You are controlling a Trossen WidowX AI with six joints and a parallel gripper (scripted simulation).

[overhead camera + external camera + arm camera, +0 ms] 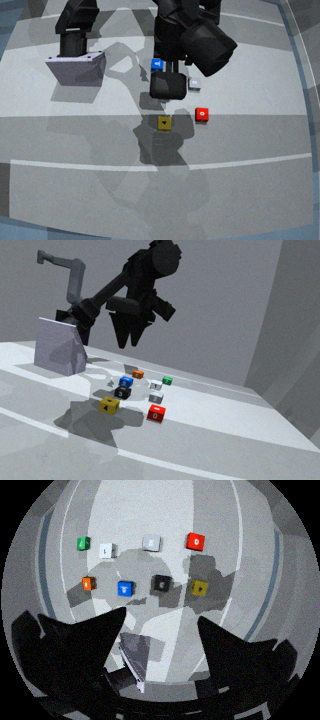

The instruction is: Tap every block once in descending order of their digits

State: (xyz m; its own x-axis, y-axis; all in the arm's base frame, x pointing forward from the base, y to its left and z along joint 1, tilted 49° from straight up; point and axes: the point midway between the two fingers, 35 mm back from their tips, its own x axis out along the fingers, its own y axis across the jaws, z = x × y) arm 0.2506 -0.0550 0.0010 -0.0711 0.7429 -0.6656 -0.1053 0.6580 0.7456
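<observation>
My pincer [171,67] [128,346] [163,615] was open w/ nothing in it, up above the worktop [245,193] [206,446] [145,510]. The numbered blocks, incl. yellow 4 block [164,123] [109,405] [199,587] & red 0 block [201,114] [156,413] [195,541], sat apart on it.

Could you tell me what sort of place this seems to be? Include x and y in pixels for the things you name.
Probably a robotics test bench: a black jointed robot arm [206,46] [139,271] stands over a pale tabletop [245,193] [193,454], with small coloured digit blocks, such as the red cube marked 0 [201,114] [156,413] [195,542].
</observation>
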